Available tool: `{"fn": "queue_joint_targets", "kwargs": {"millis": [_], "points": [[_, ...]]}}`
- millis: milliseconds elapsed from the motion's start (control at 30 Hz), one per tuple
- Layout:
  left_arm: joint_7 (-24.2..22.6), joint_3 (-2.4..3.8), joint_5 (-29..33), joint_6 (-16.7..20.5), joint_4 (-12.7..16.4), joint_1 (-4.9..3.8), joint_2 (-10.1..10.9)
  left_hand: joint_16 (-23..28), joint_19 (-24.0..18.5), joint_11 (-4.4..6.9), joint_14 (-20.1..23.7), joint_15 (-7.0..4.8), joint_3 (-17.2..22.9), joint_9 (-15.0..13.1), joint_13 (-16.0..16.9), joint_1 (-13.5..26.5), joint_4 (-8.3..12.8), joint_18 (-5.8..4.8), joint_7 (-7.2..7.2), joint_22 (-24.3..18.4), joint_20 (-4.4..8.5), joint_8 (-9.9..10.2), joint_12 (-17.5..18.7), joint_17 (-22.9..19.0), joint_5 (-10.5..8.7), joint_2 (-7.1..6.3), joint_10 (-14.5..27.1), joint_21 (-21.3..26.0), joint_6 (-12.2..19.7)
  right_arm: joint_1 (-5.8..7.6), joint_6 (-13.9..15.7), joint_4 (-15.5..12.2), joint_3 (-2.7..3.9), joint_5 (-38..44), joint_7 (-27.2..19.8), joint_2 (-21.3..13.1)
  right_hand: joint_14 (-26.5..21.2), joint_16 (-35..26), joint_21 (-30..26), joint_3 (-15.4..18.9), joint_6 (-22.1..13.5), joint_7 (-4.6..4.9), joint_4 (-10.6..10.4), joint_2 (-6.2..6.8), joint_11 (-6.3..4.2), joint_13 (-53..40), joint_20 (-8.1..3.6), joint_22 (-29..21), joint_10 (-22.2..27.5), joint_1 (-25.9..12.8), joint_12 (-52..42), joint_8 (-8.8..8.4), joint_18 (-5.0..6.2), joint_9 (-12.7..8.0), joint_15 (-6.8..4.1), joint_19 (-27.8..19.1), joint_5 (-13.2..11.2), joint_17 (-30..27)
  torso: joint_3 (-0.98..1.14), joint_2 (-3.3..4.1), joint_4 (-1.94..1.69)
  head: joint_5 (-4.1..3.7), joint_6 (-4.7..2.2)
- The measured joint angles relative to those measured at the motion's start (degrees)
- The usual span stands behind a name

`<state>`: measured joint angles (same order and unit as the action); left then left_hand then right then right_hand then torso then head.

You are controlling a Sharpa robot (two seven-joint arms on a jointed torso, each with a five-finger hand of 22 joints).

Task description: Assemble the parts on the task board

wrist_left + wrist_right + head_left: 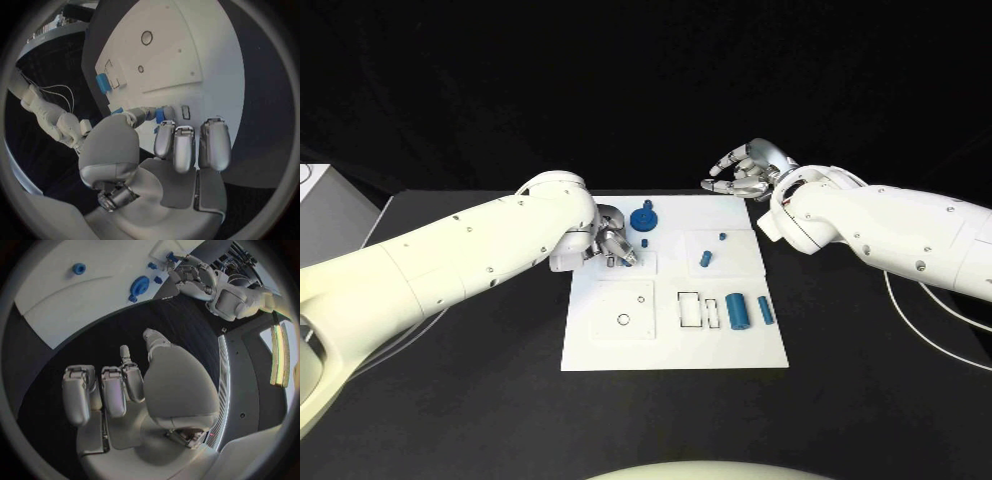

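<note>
The white task board lies mid-table. My left hand hovers over its far left corner and pinches a small blue part between thumb and a finger. The same part shows at that hand's fingertips in the right wrist view. A blue gear-like round part stands just right of the left hand. My right hand hangs above the board's far right edge, holding nothing, its fingers apart from the thumb. Two blue cylinders lie at the board's right.
Small blue pieces sit in the board's middle right. A rectangular outline and a round hole mark the near half. A white box stands at the far left table edge, and a cable trails right.
</note>
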<state>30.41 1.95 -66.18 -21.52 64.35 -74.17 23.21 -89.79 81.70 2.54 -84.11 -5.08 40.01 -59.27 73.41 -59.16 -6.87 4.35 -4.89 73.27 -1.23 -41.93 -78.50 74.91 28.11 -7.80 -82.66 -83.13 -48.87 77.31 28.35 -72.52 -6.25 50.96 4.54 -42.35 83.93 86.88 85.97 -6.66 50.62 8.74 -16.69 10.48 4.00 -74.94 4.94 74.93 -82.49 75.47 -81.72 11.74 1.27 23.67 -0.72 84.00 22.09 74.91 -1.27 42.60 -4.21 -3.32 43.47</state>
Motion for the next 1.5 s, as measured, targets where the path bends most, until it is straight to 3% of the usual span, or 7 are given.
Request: {"fn": "queue_joint_targets", "kwargs": {"millis": [367, 733, 833, 1500], "points": [[-0.02, -0.10, 0.03, 1.24, 0.57, 0.18, 0.38, 0.00, 0.00, -0.01, -0.03, -0.03, 0.16, 0.04, 0.09, 0.00, -0.16, 0.00, 0.11, 0.17, 0.00, 0.00, 0.00, 0.00, 0.10, 0.00, -0.01, 0.00, -0.32, 0.00, -0.06, 0.01, 0.00, 0.00, -0.01, 0.00, 0.00, 0.00, 0.00, 0.00, 0.00, 0.00, 0.00, 0.00, 0.00, 0.01, 0.00, -0.01, 0.00, 0.00, 0.00, 0.00, 0.00, 0.00, 0.00, 0.00, 0.00, 0.00, 0.06, 0.00, 0.03, -0.04, -0.12], [0.14, 0.01, 0.52, 0.96, -0.01, 0.24, 0.04, 0.00, 0.21, -0.10, -0.03, -0.03, 0.16, 0.02, 0.04, 0.21, -0.16, 0.00, 0.06, 0.32, 0.21, 0.06, 0.00, 0.00, 0.02, 0.21, -0.09, 0.00, -0.53, -0.01, -0.12, 0.01, 0.00, 0.00, -0.01, 0.03, 0.00, 0.00, 0.00, 0.00, 0.00, 0.00, 0.00, 0.00, 0.00, 0.01, 0.00, -0.02, 0.00, 0.00, 0.00, 0.00, 0.00, -0.01, 0.00, 0.00, 0.00, 0.00, -0.04, 0.01, 0.02, -0.49, 0.23], [0.17, 0.03, 0.69, 0.70, -0.38, 0.20, -0.15, 0.00, 0.21, -0.19, -0.03, -0.03, -0.47, -0.07, -0.07, 0.30, 0.47, 0.01, 0.07, 0.31, 0.21, 0.54, 0.00, 0.00, -0.79, 0.30, -0.18, 0.00, -0.73, -0.01, -0.14, 0.01, 0.00, 0.00, -0.01, 0.03, 0.00, 0.00, 0.00, 0.00, 0.00, 0.00, 0.00, 0.00, 0.00, 0.01, 0.00, -0.02, 0.00, 0.00, 0.00, 0.00, 0.00, -0.01, 0.00, 0.00, 0.00, 0.00, -0.04, 0.02, 0.02, -0.60, 0.33], [0.13, 0.01, 0.95, 0.08, -1.27, 0.09, -0.59, 0.00, 0.20, -0.08, 0.19, -0.23, -1.36, -0.07, -0.21, 0.31, 1.36, 0.01, 0.59, 0.25, 0.20, 1.35, 0.00, 0.00, -1.15, 0.30, -0.05, 0.00, -1.84, -0.01, -0.15, -0.08, 0.00, 0.00, -0.01, -0.03, 0.00, 0.00, 0.00, 0.00, 0.00, 0.00, 0.00, -0.38, 0.00, 0.02, 0.00, -0.02, 0.00, -0.38, 0.00, 0.00, 0.00, 0.09, 0.00, 0.00, 0.00, 0.00, 0.03, 0.02, 0.06, -0.80, 0.57]]}}
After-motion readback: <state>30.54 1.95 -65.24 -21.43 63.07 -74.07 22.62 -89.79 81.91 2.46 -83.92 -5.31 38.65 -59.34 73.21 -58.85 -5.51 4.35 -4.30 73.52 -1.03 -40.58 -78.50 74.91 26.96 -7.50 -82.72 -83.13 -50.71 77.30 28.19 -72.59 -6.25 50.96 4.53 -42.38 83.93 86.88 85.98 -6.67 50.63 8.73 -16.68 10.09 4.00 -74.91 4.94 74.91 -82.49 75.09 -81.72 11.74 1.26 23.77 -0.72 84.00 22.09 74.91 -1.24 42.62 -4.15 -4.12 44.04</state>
